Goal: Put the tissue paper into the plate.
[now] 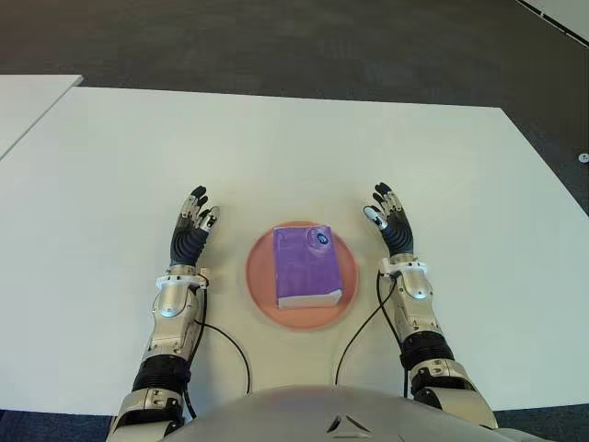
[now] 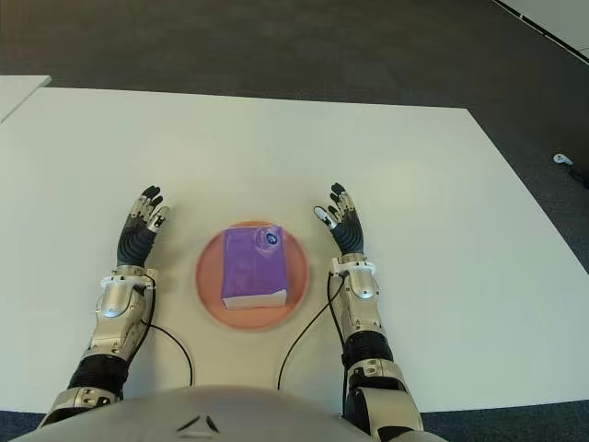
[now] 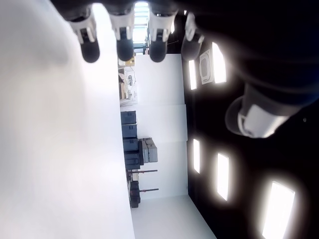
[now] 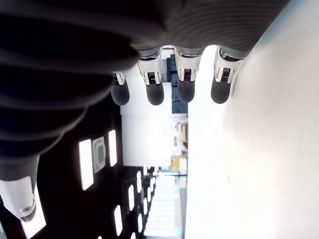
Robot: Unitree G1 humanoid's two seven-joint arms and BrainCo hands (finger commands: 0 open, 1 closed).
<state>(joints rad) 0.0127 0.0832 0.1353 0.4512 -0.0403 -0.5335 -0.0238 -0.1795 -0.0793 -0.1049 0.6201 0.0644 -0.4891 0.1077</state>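
Observation:
A purple tissue pack (image 1: 306,266) lies flat inside the round pink plate (image 1: 260,287) on the white table, straight in front of me. My left hand (image 1: 192,225) shows to the left of the plate, fingers (image 3: 89,49) stretched out and holding nothing. My right hand (image 1: 389,219) shows to the right of the plate, its fingers (image 4: 155,92) also extended and empty. Neither hand touches the pack or the plate.
The white table (image 1: 294,147) stretches wide around the plate, with dark carpet (image 1: 276,41) beyond its far edge. A second white tabletop (image 1: 28,97) adjoins at the far left. Black cables (image 1: 230,345) run from both wrists toward my body.

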